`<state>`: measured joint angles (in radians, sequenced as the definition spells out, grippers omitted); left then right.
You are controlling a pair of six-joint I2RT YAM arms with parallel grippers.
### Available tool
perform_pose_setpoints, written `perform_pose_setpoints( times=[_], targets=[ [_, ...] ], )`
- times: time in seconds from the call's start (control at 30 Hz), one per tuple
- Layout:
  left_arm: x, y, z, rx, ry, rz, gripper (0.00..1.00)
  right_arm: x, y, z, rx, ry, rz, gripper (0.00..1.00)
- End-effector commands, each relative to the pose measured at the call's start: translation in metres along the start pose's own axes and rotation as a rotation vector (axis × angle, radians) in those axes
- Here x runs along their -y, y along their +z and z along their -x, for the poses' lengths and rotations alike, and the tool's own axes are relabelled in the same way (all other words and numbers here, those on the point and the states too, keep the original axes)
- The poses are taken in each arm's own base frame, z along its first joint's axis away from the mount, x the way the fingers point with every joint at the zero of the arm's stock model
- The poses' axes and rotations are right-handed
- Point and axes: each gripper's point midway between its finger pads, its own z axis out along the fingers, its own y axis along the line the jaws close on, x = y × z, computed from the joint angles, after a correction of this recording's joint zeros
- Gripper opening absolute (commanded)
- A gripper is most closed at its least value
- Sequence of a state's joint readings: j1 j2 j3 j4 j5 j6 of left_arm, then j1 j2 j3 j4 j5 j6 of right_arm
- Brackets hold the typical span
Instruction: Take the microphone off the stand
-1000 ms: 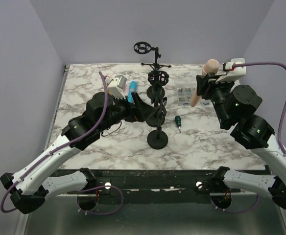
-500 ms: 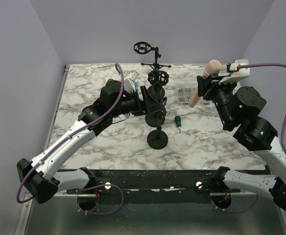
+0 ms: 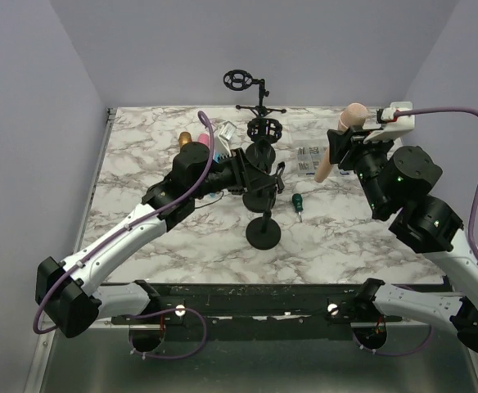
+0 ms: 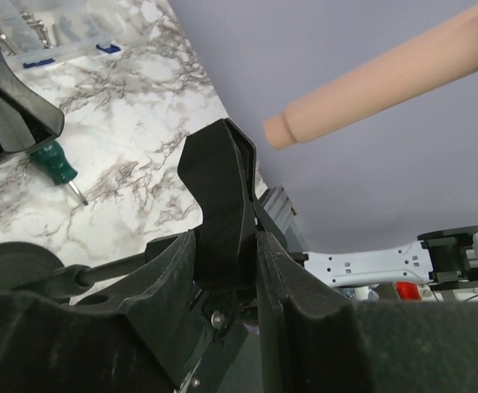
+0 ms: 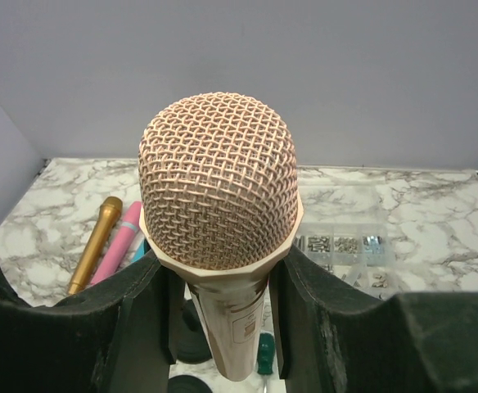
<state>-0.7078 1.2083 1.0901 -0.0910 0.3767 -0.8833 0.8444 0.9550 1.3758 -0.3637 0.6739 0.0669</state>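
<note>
A rose-gold microphone [image 3: 327,160] with a mesh head [image 5: 218,188] hangs in the air at the right, clear of the stand, and my right gripper [image 3: 338,144] is shut on its body just below the head [image 5: 221,282]. The black stand [image 3: 263,233] rises from a round base at the table's middle. My left gripper [image 3: 244,168] is shut on the stand's black clip [image 4: 218,188], which sits pinched between both fingers [image 4: 227,258]. In the left wrist view the microphone's tail end [image 4: 370,90] crosses the upper right.
Two more black stands rise behind, one with a ring mount [image 3: 238,79]. A green screwdriver [image 3: 297,203] and a clear parts box [image 3: 309,160] lie right of the stand. A gold microphone [image 5: 96,241] and a pink one [image 5: 118,246] lie at the back left.
My left arm swung in towards the stand and its gripper closed on the clip. The right gripper with the microphone has barely moved.
</note>
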Motion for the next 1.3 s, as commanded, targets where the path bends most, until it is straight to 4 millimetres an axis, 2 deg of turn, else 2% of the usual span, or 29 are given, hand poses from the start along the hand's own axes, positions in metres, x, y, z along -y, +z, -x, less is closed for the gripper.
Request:
perform_pose_setpoints(
  times=[0.0, 0.33, 0.4, 0.43, 0.53, 0.57, 0.6, 0.73, 0.87, 0.97, 1.03, 1.13, 1.27],
  targets=[
    [-0.078, 0.009, -0.062, -0.15, -0.064, 0.184, 0.23, -0.008, 0.001, -0.012, -0.028, 0.004, 0.037, 0.0],
    [-0.119, 0.002, -0.095, -0.182, -0.073, 0.29, 0.23, -0.019, 0.002, -0.047, -0.112, 0.001, 0.081, 0.01],
    [-0.118, 0.003, -0.094, -0.194, -0.064, 0.295, 0.31, -0.022, 0.001, -0.053, -0.132, -0.002, 0.098, 0.01],
    [-0.116, 0.003, -0.091, -0.194, -0.054, 0.291, 0.39, -0.023, 0.0, -0.055, -0.14, -0.005, 0.103, 0.01],
    [-0.098, 0.0, -0.077, -0.164, -0.017, 0.256, 0.67, -0.03, -0.004, -0.061, -0.169, -0.01, 0.15, 0.01],
    [-0.091, -0.003, -0.07, -0.148, -0.004, 0.242, 0.73, -0.032, -0.006, -0.064, -0.183, -0.013, 0.169, 0.01],
    [-0.083, -0.006, -0.064, -0.134, 0.017, 0.228, 0.79, -0.036, -0.008, -0.067, -0.197, -0.009, 0.193, 0.0],
    [-0.046, -0.021, -0.036, -0.078, 0.102, 0.161, 0.89, -0.053, -0.022, -0.078, -0.254, 0.027, 0.309, 0.01],
    [-0.01, -0.047, -0.015, -0.007, 0.183, 0.09, 0.94, -0.074, -0.037, -0.093, -0.347, 0.078, 0.427, 0.01],
    [0.017, -0.066, -0.012, 0.037, 0.238, -0.017, 0.94, -0.095, -0.05, -0.105, -0.434, 0.153, 0.526, 0.01],
    [0.032, -0.074, -0.019, 0.034, 0.259, -0.113, 0.94, -0.113, -0.062, -0.104, -0.479, 0.233, 0.615, 0.0],
    [0.05, -0.084, -0.033, 0.019, 0.267, -0.216, 0.92, -0.139, -0.075, -0.091, -0.487, 0.375, 0.744, 0.01],
    [0.061, -0.083, -0.045, 0.017, 0.272, -0.227, 0.86, -0.163, -0.078, -0.087, -0.502, 0.48, 0.847, 0.01]
  ],
)
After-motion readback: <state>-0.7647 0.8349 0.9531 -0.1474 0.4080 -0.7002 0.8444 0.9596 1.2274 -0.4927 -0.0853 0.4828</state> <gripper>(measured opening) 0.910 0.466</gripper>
